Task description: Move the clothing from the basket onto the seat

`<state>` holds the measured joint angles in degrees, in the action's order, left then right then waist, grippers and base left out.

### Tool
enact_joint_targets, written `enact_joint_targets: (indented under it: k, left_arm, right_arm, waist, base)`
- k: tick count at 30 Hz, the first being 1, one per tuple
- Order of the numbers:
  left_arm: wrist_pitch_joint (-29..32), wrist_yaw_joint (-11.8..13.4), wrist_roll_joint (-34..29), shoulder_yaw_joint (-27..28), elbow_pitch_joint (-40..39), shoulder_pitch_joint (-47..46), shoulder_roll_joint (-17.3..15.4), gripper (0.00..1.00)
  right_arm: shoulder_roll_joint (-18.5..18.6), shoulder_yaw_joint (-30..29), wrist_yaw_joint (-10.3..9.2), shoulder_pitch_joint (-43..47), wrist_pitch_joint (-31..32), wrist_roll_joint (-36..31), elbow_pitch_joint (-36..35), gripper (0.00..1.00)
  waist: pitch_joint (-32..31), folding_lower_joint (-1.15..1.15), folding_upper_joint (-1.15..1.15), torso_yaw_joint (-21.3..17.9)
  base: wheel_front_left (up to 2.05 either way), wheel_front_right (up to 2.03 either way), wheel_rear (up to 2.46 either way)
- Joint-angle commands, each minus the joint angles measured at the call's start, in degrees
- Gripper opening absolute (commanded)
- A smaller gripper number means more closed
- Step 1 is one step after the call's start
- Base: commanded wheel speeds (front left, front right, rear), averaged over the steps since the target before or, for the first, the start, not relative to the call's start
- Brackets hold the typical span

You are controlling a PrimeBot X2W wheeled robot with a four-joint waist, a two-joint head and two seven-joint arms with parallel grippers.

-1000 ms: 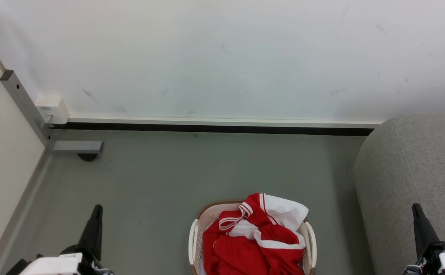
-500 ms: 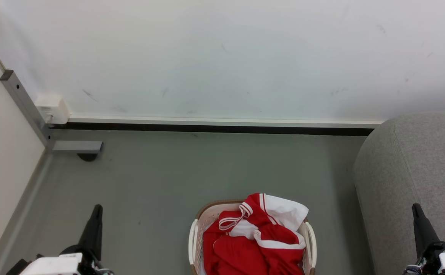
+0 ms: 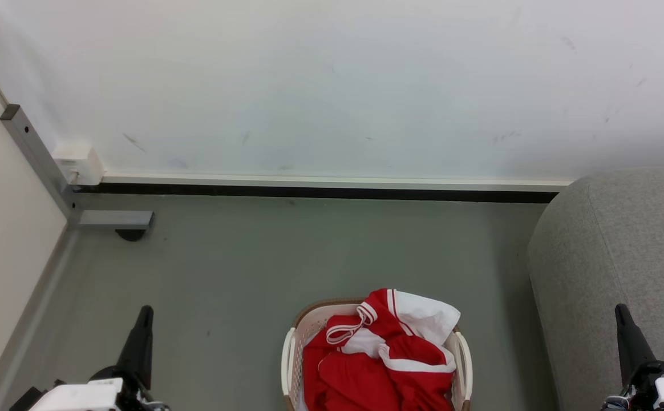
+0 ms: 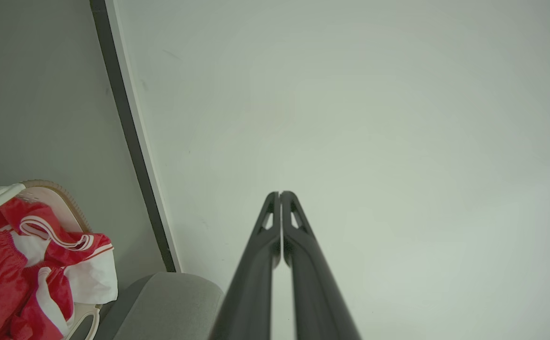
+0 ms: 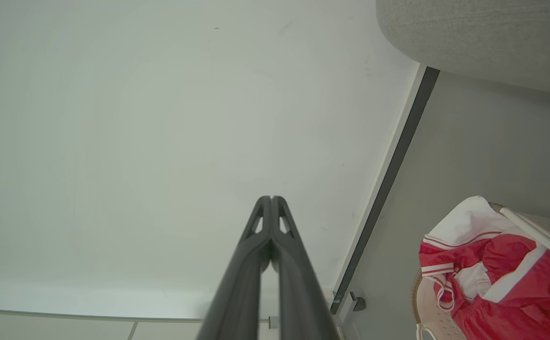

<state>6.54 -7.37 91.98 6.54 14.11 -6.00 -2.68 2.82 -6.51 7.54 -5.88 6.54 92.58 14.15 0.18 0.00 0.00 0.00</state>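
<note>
The white basket (image 3: 290, 349) with a brown rim stands on the floor at the bottom middle of the head view, heaped with red and white clothing (image 3: 377, 359). The grey seat (image 3: 611, 251) rises at the right, close beside the basket. My left gripper (image 3: 145, 313) sits at the lower left, well left of the basket, shut and holding nothing. My right gripper (image 3: 620, 311) sits at the lower right in front of the seat, shut and holding nothing. The left wrist view shows the left gripper (image 4: 280, 193) with its fingers pressed together, the clothing (image 4: 5, 255) and the seat (image 4: 171, 302). In the right wrist view are the right gripper (image 5: 271, 198), the clothing (image 5: 497, 264) and the seat (image 5: 483, 38).
A white wall (image 3: 332, 85) with a dark baseboard gap runs across the back. A grey metal post (image 3: 35, 154) with a foot bracket and a white box (image 3: 76, 162) stands in the left corner. Grey floor (image 3: 286, 251) lies between the basket and the wall.
</note>
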Motion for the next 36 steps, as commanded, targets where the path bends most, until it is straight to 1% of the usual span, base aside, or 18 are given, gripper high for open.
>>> enact_joint_targets:
  k: [1,36]
  left_arm:
    - [0.2,-0.3,0.8,0.0,-0.2,-0.4,-0.4,0.0]
    - [0.2,-0.3,0.8,0.0,-0.2,-0.4,-0.4,0.0]
  right_arm:
    - [0.1,-0.2,-0.11,-0.6,0.1,-0.3,-0.3,0.0]
    - [0.1,-0.2,-0.11,-0.6,0.1,-0.3,-0.3,0.0]
  waist:
    - [0.0,0.0,0.0,0.0]
    - [0.0,0.0,0.0,0.0]
  base:
    - [0.0,0.0,0.0]
    - [0.0,0.0,0.0]
